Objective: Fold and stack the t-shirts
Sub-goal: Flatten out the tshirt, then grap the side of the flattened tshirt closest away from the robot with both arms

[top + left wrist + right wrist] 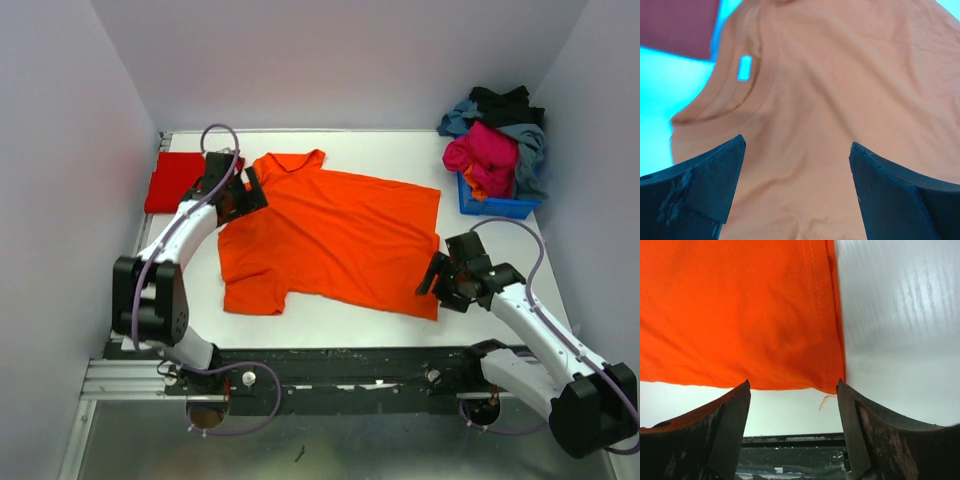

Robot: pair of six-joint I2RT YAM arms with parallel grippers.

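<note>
The orange t-shirt [330, 235] lies spread flat on the white table, collar toward the far left. My left gripper [247, 193] is open just above its left shoulder; in the left wrist view the cloth [840, 90] fills the space between the fingers. My right gripper [436, 275] is open over the shirt's near right hem corner [827, 385], which shows between its fingers in the right wrist view. A folded red t-shirt [178, 180] lies at the far left. Pink, grey-blue and black shirts [495, 150] are piled at the far right.
A blue bin [495, 205] under the shirt pile stands at the far right. White walls close the table at left, back and right. The metal rail [340, 365] with the arm bases runs along the near edge.
</note>
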